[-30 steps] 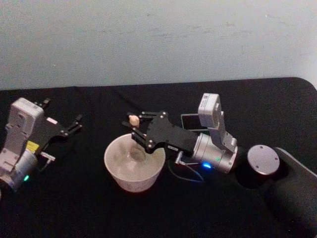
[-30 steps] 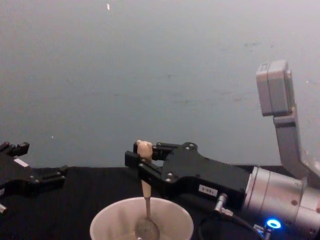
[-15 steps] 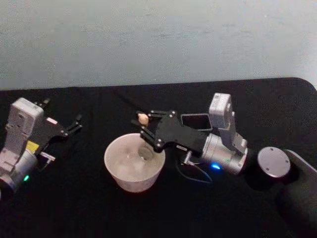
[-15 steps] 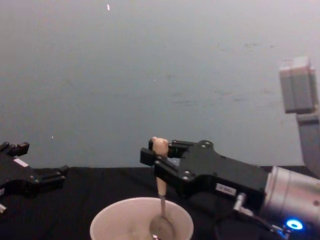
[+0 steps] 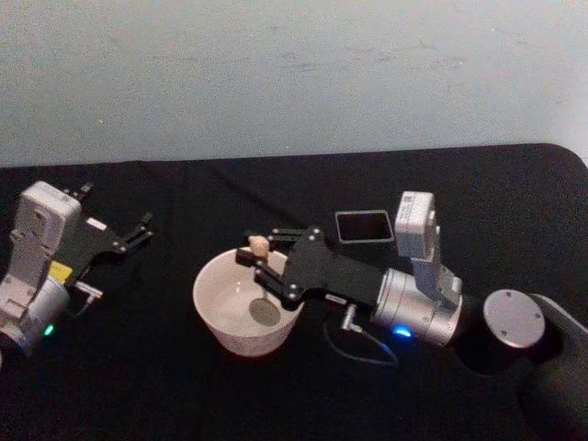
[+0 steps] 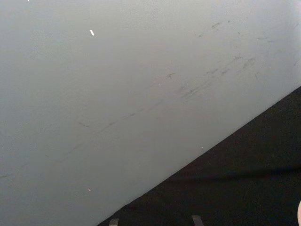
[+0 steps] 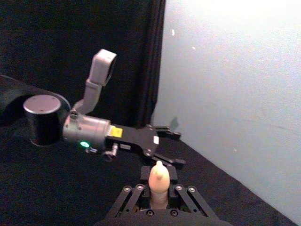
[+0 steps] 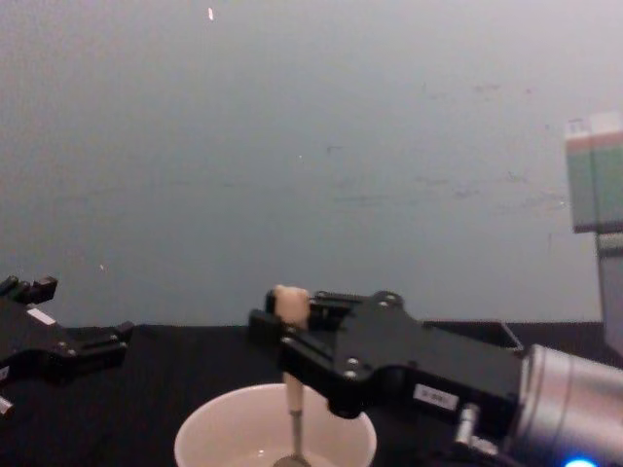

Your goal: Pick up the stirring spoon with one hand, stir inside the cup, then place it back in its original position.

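While right tool [image 5: 258, 248] pinches spoon [image 5: 265, 310] by beige handle just under bear head, spoon hangs upright inside cup [image 5: 208, 276], metal bowl low near cup's middle. Dark square holder [image 5: 364, 226] sits on black table [image 5: 184, 386] behind cup, toward its right. Left tool [image 5: 117, 208] well left of cup, fingers spread, holding nothing.

Scuffed pale grey-blue wall [image 5: 276, 73] behind black-draped table [image 5: 184, 386]
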Controlling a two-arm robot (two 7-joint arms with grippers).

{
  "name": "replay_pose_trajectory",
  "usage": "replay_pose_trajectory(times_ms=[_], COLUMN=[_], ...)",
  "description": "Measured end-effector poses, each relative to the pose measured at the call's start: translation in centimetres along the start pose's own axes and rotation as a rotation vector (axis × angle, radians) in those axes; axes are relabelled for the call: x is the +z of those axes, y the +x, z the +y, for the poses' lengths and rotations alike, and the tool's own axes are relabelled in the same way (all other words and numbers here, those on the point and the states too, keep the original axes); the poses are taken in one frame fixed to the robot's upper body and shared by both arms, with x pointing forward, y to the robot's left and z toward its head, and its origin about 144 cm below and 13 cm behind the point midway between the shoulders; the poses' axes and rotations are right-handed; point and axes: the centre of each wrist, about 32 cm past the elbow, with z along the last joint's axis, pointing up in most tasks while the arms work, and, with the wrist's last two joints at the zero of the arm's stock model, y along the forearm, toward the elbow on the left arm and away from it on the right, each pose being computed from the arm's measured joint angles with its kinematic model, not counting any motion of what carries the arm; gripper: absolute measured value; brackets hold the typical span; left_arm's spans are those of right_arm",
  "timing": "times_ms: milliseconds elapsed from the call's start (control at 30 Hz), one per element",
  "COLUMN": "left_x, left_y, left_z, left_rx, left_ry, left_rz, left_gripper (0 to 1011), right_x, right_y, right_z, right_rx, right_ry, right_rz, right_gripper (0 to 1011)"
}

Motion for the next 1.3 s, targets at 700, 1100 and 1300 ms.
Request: replay_pose_trajectory(times_ms=[700, 1100, 1300], left_x=[0.0, 0.0, 0.0], left_y=[0.0, 0.0, 0.0], left_z=[0.0, 0.0, 0.0], left_rx=[0.0, 0.0, 0.0], left_ry=[0.0, 0.0, 0.0], left_rz=[0.0, 0.0, 0.0], left_gripper=[1001, 1001, 1001], right_x=[-0.7, -0.5, -0.3], right_y=[1.4, 1.8, 1.6], right_z=[3.2, 2.3, 1.3], right_rx=[-0.091, -0.117, -0.124], right_ry=[-0.006, -0.011, -0.018], right_rz=[-0.009, -0.025, -0.03], right_gripper=[211, 210, 211])
